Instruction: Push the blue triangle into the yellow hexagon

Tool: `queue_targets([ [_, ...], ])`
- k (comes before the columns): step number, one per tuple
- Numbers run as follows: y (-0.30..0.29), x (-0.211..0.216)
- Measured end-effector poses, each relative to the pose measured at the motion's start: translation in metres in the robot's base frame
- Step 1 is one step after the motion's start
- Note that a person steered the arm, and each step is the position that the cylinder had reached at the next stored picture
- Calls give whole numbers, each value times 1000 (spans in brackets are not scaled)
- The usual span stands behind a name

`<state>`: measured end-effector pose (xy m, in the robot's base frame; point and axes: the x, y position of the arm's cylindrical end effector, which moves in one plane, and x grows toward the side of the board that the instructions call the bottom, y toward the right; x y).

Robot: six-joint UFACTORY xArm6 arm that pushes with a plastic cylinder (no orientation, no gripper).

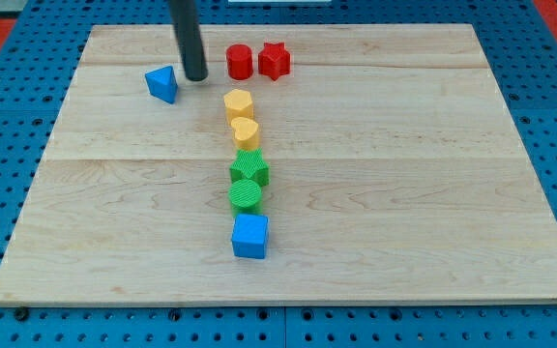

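Push not done: our triangle (162, 84) sits near the board's top left, apart from the hexagon (238, 102). My tip (195, 76) stands just right of the triangle, between them; no gripper fitted.

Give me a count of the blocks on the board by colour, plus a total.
Blue: 2, the blue triangle block and blue cube block
Red: 2, the red cylinder block and red star block
Yellow: 2, the yellow hexagon block and yellow heart block
Green: 2, the green star block and green cylinder block
Total: 8
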<state>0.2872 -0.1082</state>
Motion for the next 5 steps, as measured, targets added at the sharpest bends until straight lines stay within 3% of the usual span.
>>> queue_targets([
  [1,-65,-7],
  [2,-75,13],
  [3,11,54],
  [4,-30,57],
  [5,-86,119],
])
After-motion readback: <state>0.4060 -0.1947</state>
